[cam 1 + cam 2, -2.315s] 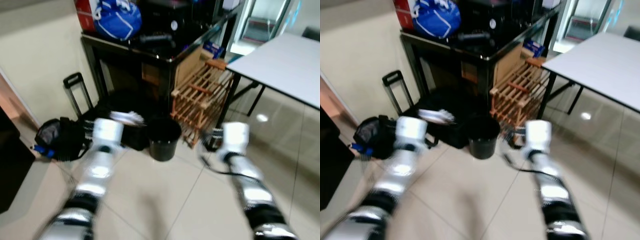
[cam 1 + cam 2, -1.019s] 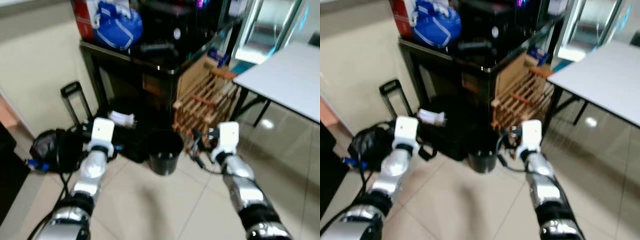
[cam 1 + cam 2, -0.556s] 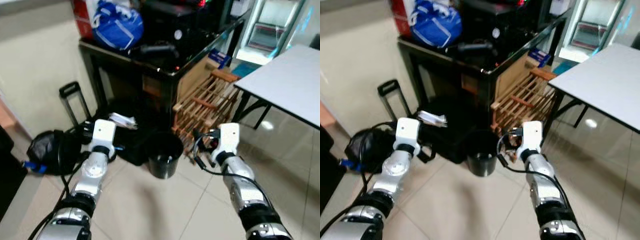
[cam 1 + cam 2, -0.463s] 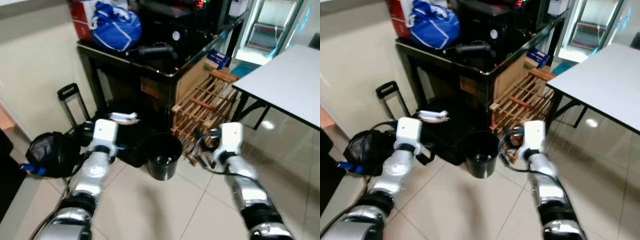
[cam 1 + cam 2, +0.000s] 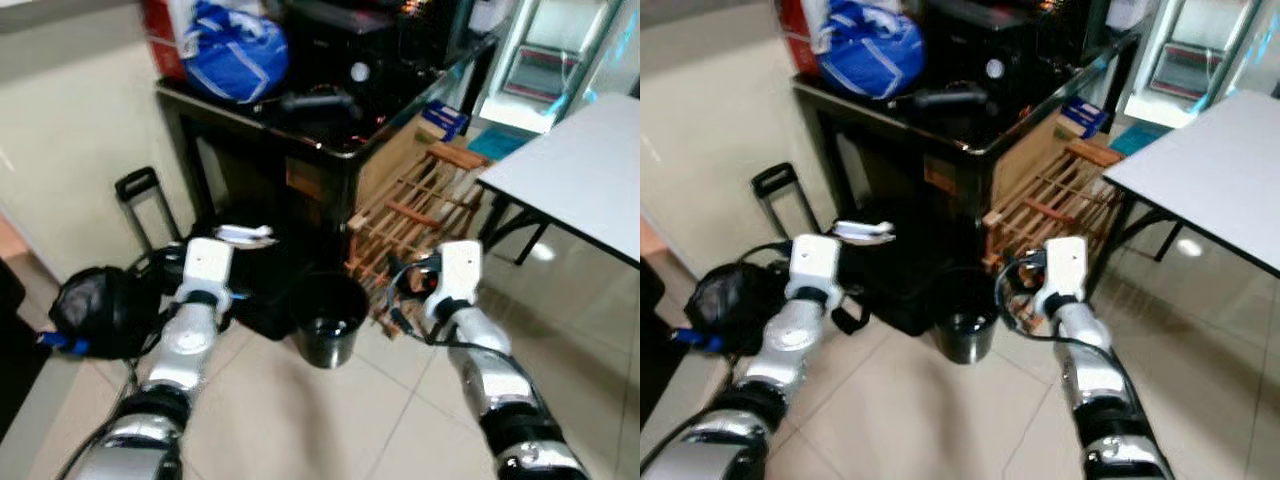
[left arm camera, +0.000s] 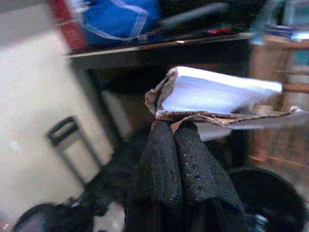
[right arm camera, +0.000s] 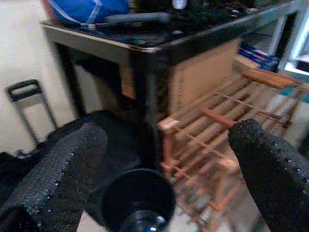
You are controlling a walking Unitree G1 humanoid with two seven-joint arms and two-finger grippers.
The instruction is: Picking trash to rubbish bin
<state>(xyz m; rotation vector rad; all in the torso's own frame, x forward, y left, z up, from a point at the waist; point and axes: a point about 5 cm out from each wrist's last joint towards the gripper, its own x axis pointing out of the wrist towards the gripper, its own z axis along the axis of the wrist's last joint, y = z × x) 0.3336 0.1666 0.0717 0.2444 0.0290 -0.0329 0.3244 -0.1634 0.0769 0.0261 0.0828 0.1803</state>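
Observation:
A round black rubbish bin (image 5: 326, 318) stands on the tiled floor between my two raised arms, in front of a black table. My left gripper (image 6: 173, 129) is shut on a flat, torn white and silver piece of trash (image 6: 217, 94). It holds the trash (image 5: 243, 233) level, up and to the left of the bin. My right gripper (image 7: 164, 154) is open and holds nothing; its fingers (image 7: 58, 169) stand wide apart. It hovers to the right of the bin (image 7: 137, 200) and above it.
Behind the bin is a black table (image 5: 300, 130) with a blue bag (image 5: 235, 45) on top. A wooden rack (image 5: 420, 225) leans at the right. A white table (image 5: 570, 180) stands far right. A black case with a pull handle (image 5: 140, 200) and a black bag (image 5: 95, 310) lie at the left.
The whole picture has shifted a little, so the camera moved; the bin sits slightly lower in view. The left gripper keeps hold of the trash and the right stays open.

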